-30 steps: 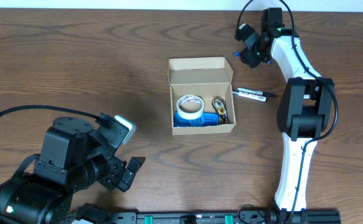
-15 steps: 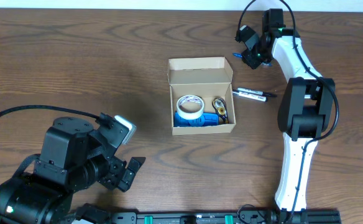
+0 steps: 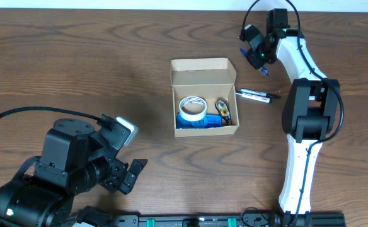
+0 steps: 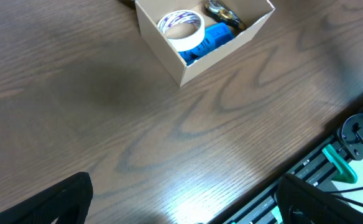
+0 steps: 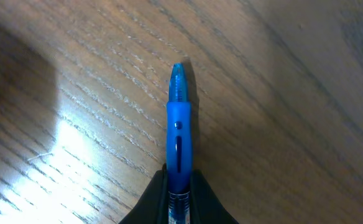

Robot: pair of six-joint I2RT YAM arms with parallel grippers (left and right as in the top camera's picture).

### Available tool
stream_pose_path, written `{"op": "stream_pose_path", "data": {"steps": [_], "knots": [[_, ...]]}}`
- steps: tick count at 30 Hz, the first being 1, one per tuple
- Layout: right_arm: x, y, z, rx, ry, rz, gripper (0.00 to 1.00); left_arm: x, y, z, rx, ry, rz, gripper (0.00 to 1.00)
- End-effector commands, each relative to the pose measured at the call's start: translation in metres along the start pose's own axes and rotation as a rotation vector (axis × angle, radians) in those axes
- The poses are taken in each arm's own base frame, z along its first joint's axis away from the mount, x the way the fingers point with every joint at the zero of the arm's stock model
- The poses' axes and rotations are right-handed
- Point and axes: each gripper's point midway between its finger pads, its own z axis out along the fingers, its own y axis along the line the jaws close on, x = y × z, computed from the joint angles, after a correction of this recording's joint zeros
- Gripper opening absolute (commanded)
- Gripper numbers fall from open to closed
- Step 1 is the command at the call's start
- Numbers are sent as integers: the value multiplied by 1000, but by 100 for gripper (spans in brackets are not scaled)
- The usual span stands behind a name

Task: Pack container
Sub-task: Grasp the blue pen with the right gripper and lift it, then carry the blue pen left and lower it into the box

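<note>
Your R hand (image 5: 179, 190) is clamped on 1 blue pen (image 5: 179, 121) over the bench (image 3: 77, 63), near the container (image 3: 204, 74)'s far-right corner; your L hand (image 3: 131, 174) gapes wide, empty.

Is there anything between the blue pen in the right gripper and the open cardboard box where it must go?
Nothing visible does. Only bare table lies between the blue pen, clamped in the right gripper, and the container, whose lid is open. A black marker lies flat beside it, just off the direct line.
</note>
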Motion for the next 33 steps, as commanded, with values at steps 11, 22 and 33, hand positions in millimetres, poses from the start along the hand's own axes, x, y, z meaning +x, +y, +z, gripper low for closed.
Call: {"op": "stream_pose_path", "data": {"steps": [11, 22, 33], "knots": [[-19, -9, -56, 21, -18, 147, 1, -1, -2, -2, 11, -6, 6, 95], [-54, 6, -200, 80, -171, 171, 1, -1, -2, -2, 11, -6, 6, 95], [-84, 99, -276, -58, -282, -1, 1, -1, -2, -2, 11, -6, 6, 95]]}}
